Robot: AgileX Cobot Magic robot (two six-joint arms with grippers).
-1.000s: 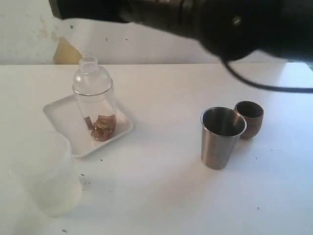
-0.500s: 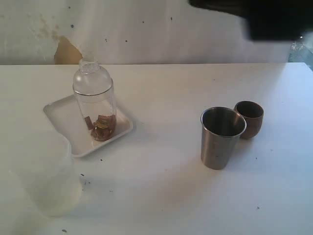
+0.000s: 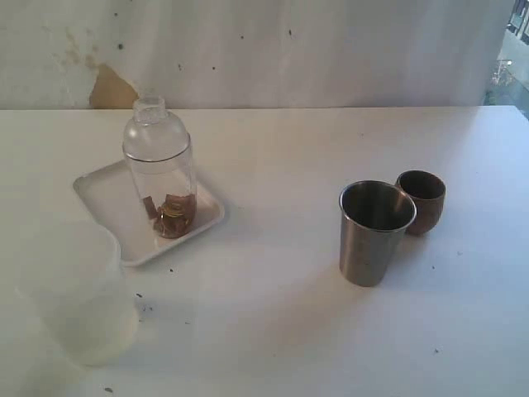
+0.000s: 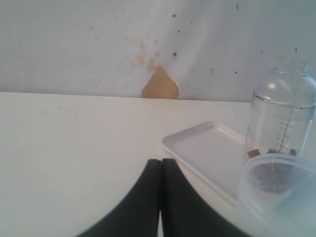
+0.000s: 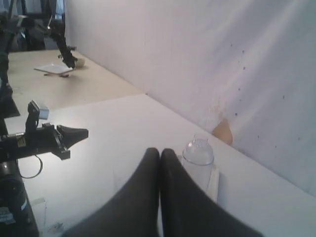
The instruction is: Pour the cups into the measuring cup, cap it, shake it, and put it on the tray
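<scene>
The clear measuring cup (image 3: pixel 160 178), closed by a dome-shaped cap, stands upright on the white tray (image 3: pixel 107 198) with brown pieces at its bottom. It also shows as the measuring cup (image 4: pixel 281 123) on the tray (image 4: pixel 207 150), and as the measuring cup (image 5: pixel 198 160). The steel tumbler (image 3: pixel 374 231) and the brown wooden cup (image 3: pixel 421 201) stand side by side at the right. My left gripper (image 4: pixel 161 162) is shut and empty, low over the table short of the tray. My right gripper (image 5: pixel 159 152) is shut and empty, high and away from the measuring cup. Neither gripper shows in the exterior view.
A cloudy translucent plastic cup (image 3: pixel 78 294) stands near the front left, its rim (image 4: pixel 279 192) close beside my left gripper. A wall with a tan patch (image 3: pixel 111 87) runs behind the table. The left arm (image 5: pixel 44 138) shows in the right wrist view.
The dark arm that crossed the top of the exterior view has drawn away to the right and out of that view. The cups, tray and measuring cup have not moved.
</scene>
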